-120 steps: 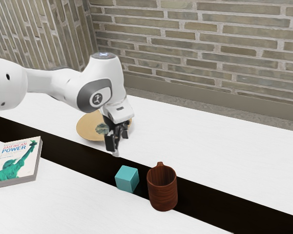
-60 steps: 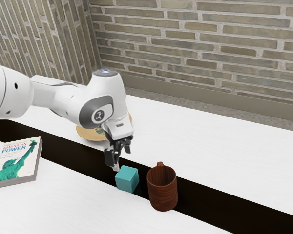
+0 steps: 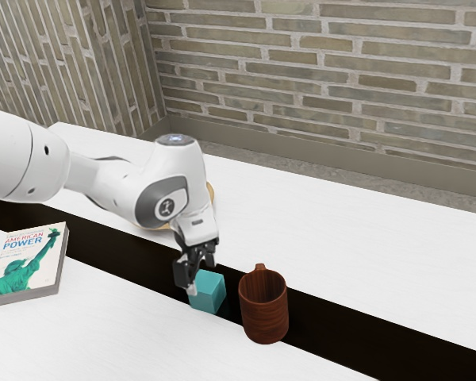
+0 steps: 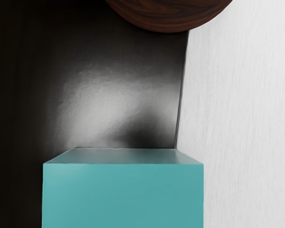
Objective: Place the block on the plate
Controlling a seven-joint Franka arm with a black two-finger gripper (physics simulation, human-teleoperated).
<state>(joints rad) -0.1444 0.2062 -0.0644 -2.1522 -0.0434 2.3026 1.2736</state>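
In the exterior view my gripper (image 3: 202,276) points down at the teal block (image 3: 209,293), its fingers apart and low around the block's upper part. One fingertip overlaps the block's left edge there. Seen from the wrist, the block (image 4: 123,194) looms large just under the hand. The tan plate (image 3: 212,195) lies behind the arm, mostly hidden by it, with slivers of its rim showing.
A dark wooden mug (image 3: 264,309) stands close beside the block, toward the exterior view's right; its rounded side (image 4: 171,16) also appears in the wrist view. A book (image 3: 28,263) lies at the exterior view's left. A black strip crosses the white table.
My hand has come down and slightly toward the exterior view's right, from above the block to around its top. The block, mug and book have stayed put.
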